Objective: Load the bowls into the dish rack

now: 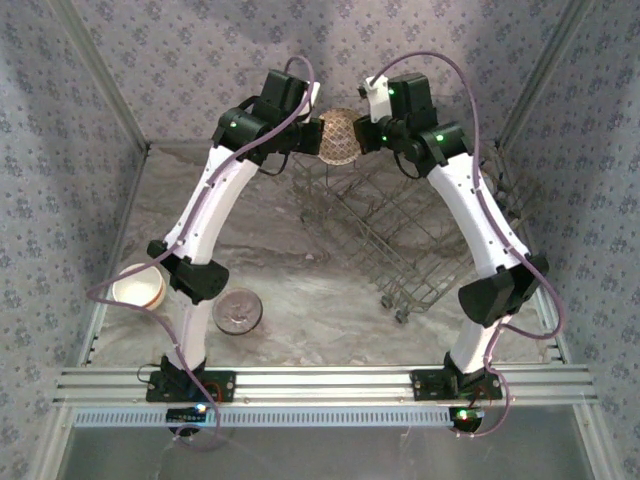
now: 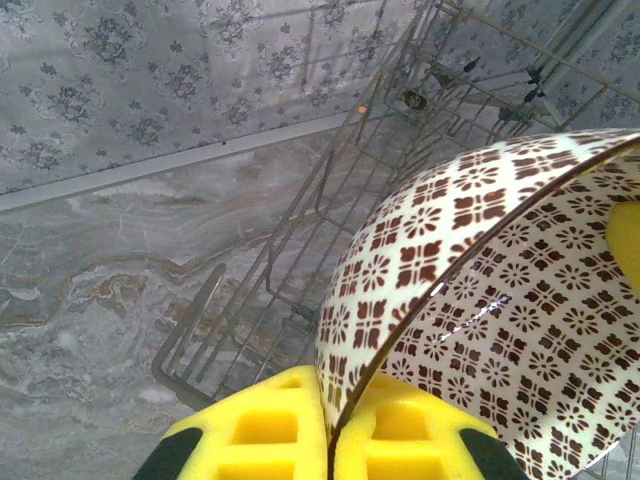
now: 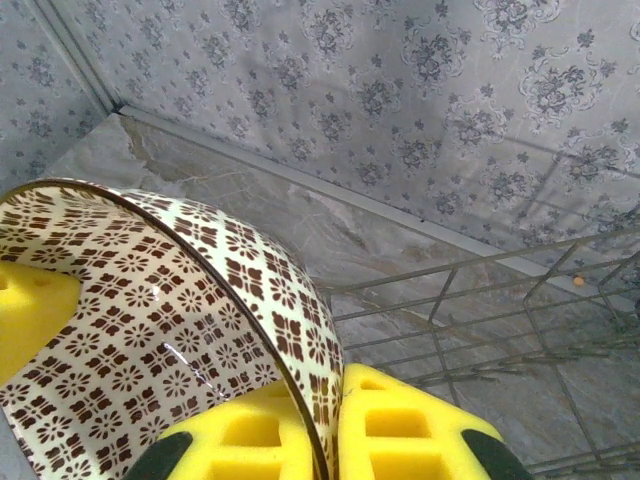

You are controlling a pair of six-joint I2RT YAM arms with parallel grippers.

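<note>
I have both arms reaching to the far end of the table [image 1: 290, 265], meeting over the back of the dish rack [image 1: 400, 235]. Between them hangs the patterned bowl [image 1: 340, 137], cream with brown flower squares, tipped up on its edge.

From the left wrist camera, the left gripper [image 2: 330, 430] is clamped on the bowl's rim: the thin dark edge runs down between the two yellow fingers [image 2: 265, 430], one on the outside and one on the inside. From the right wrist camera, the right gripper [image 3: 328, 425] is pinched onto the rim the same way at the opposite side. Each wrist camera also catches a yellow pad of the other gripper inside the bowl, at the edge of the picture.

The rack sits at an angle on the right half of the table, its wire grid just under and beside the bowl. I cannot tell whether the bowl touches the wires.

Two more bowls wait on the table near the left arm's base, well apart from the rack: a white bowl [image 1: 138, 288] at the left edge and a clear glass bowl [image 1: 237, 311] just beside it. Both stand upright.
</note>
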